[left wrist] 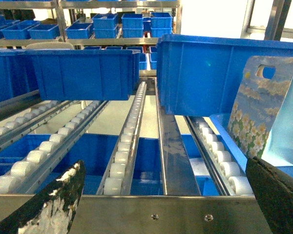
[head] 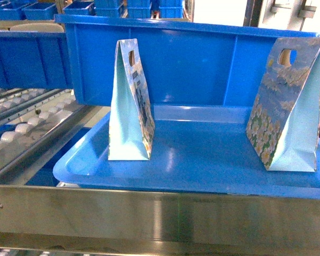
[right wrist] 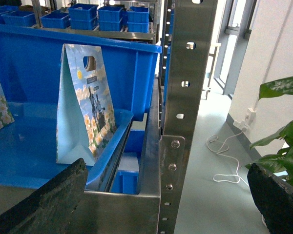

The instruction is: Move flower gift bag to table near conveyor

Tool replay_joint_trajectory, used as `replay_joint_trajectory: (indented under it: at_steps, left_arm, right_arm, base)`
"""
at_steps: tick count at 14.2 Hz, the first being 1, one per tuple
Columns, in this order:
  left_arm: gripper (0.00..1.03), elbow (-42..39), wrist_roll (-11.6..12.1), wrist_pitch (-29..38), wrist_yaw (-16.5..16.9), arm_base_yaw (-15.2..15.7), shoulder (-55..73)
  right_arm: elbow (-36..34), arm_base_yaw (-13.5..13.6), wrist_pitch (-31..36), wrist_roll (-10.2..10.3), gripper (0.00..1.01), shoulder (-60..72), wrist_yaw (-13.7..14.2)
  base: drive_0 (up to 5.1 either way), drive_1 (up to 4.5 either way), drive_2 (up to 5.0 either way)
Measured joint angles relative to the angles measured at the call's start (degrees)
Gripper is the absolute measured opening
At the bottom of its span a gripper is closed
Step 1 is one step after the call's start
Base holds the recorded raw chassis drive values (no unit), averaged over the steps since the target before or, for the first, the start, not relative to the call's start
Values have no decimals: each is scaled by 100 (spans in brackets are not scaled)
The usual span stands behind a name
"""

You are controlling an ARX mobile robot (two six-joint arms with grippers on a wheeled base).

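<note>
You have two gift bags standing upright on the blue tray (head: 202, 176), which sits on the conveyor (left wrist: 122, 156) in front of one big blue bin (head: 202, 58). The left gift bag (head: 130, 104) stands near the tray's left edge, edge-on to the head camera; the right gift bag (head: 285, 106) stands at the tray's right edge, its flowered face showing. Neither is touched yet.

Judge them as light, thin paper: stiff along the folds, easily crushed on the broad faces, and liable to tip if nudged. The best hold looks like the flat top strip beside the cut-out handle hole, pinched across the thin way.

Your left tool (left wrist: 161, 204) and right tool (right wrist: 171, 204) each show two dark fingers spread wide, gripping nothing. The worktop is not in view.
</note>
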Motion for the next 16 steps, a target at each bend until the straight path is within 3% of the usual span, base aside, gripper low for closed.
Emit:
replay_joint_trajectory:
  at_steps: [14, 15, 16]
  left_arm:
    - [98, 0, 0, 0, 0, 0, 0]
    - [98, 0, 17, 153, 11, -31, 39]
    - [98, -2, 46, 553, 149, -35, 227]
  right_arm:
    - [0, 0, 0, 0, 98, 0, 0]
    - [0, 7, 33, 4, 98, 7, 0]
    - [0, 208, 531, 17, 98, 243, 146]
  base:
    - [0, 0, 0]
    - [0, 0, 0]
    - [0, 0, 0]
